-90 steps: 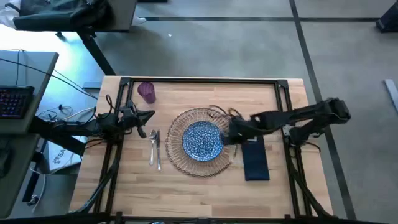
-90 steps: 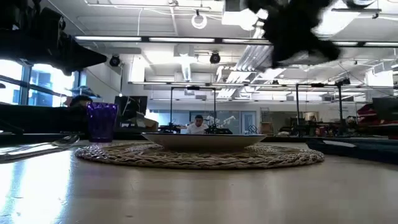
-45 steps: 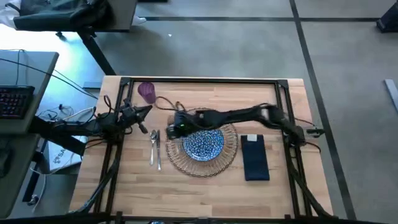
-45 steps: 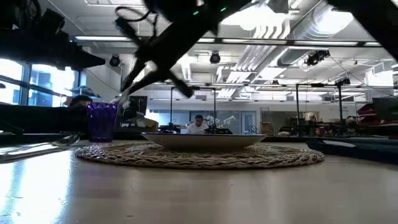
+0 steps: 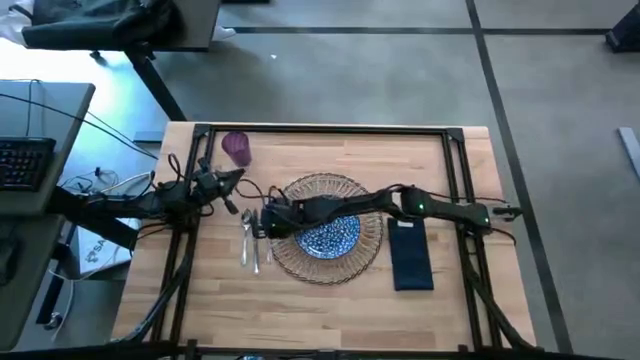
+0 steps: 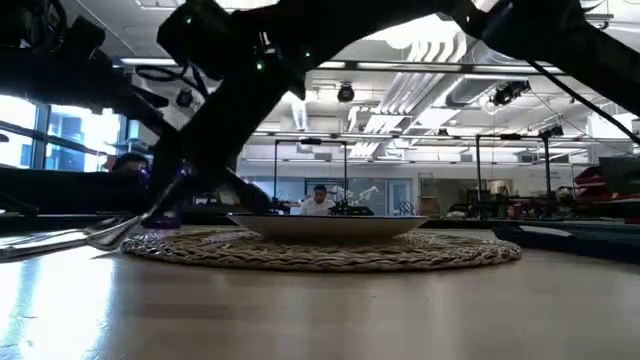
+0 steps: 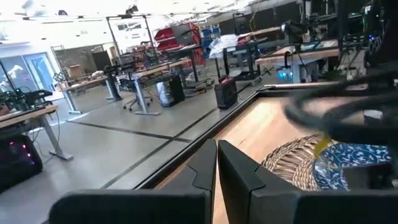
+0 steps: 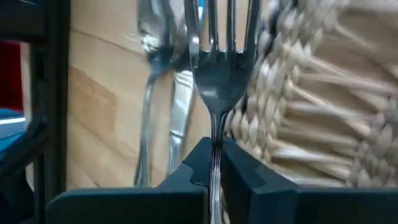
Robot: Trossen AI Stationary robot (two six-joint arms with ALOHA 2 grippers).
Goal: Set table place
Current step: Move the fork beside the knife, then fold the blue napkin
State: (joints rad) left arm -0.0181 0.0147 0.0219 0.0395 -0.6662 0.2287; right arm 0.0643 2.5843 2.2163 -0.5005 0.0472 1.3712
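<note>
Place setting nearly laid, with the silver fork (image 8: 219,68) in transit.

The blue-patterned round plate (image 5: 330,232) sat centred on the wider woven wicker charger (image 5: 368,196), the navy cloth napkin (image 5: 410,253) lay just beside it, and the silver knife and spoon (image 5: 247,238) rested on the other side. The right tool (image 5: 265,220) was clamped on the fork at the charger's edge, yet to be laid down. The left tool (image 7: 216,163), fingers together, waited near the small purple cup (image 5: 236,148). The pale wooden bench (image 5: 300,310) stood on grey floor in a lit workshop.
</note>
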